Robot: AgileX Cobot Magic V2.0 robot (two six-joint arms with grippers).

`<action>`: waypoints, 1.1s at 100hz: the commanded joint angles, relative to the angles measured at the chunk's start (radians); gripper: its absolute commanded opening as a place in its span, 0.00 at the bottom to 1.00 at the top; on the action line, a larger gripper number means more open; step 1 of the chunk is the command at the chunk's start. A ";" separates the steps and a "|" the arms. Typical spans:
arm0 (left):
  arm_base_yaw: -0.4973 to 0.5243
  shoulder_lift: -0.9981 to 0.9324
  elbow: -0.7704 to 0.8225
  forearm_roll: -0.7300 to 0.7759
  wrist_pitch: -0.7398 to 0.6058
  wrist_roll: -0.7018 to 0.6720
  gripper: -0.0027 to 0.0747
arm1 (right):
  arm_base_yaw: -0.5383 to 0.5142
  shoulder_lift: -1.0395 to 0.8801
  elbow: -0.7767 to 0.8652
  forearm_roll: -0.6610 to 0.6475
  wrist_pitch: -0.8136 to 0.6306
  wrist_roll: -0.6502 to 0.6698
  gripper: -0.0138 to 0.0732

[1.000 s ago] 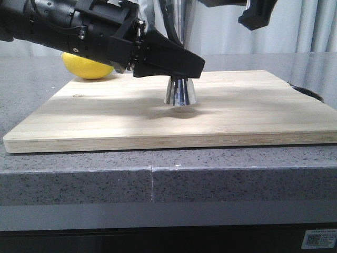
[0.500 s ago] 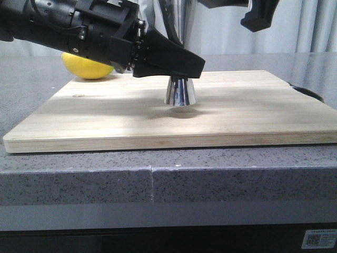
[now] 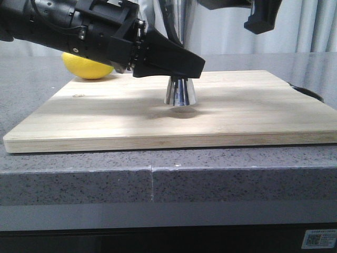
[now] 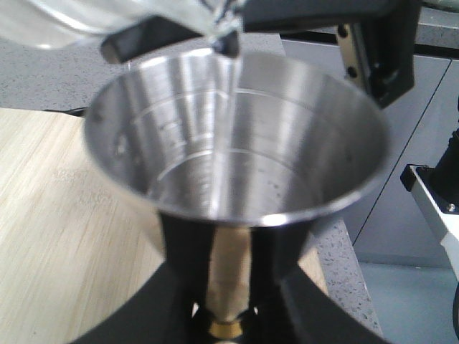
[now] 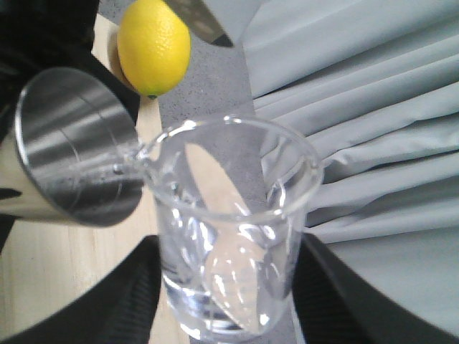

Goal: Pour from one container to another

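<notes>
Front view shows the broad pale bamboo cutting board (image 3: 174, 113) lying on the grey speckled stone counter (image 3: 158, 182), and nearly everything else sits on or above it. Largest of the moving parts is the left gripper (image 3: 179, 62), a black wedge reaching in from the left, its jaws clamped around the narrow gold-tinted waist of the tall shiny steel hourglass jigger (image 4: 233, 154), whose lower cone stands on the board near its middle. High at the right, the right gripper (image 5: 226, 287) is mostly cut off by the frame edge in the front view; its wrist camera shows black fingers (image 5: 133, 294) closed on both sides of the small clear glass beaker (image 5: 233, 229).

Pouring looks to be the step in hand: the beaker is tipped, its lip touching or just over the jigger's rim, and the left wrist view shows a thin clear thread running from the lip down the inside of the steel cup. Some liquid remains in the beaker's base. I judge the next move needs a slow, steady increase in tilt, with the lip kept over the cup, while the left arm holds the jigger upright and still.

Behind the left arm a round yellow lemon (image 3: 87, 67) rests by the board's far left corner, well clear of the pour. Nothing else crowds the cup.
</notes>
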 commanded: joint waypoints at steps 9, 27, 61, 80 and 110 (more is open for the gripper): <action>-0.006 -0.059 -0.029 -0.068 0.090 0.000 0.02 | 0.001 -0.039 -0.038 -0.016 -0.013 -0.001 0.52; -0.006 -0.059 -0.029 -0.068 0.090 0.000 0.02 | 0.001 -0.039 -0.038 -0.029 -0.013 -0.001 0.52; -0.006 -0.059 -0.029 -0.068 0.090 0.000 0.02 | 0.010 -0.039 -0.052 -0.038 -0.003 -0.001 0.52; -0.006 -0.059 -0.029 -0.068 0.090 0.000 0.02 | 0.010 -0.039 -0.058 -0.048 0.003 -0.001 0.52; -0.006 -0.059 -0.029 -0.068 0.090 0.000 0.02 | 0.010 -0.039 -0.058 -0.073 0.003 -0.001 0.52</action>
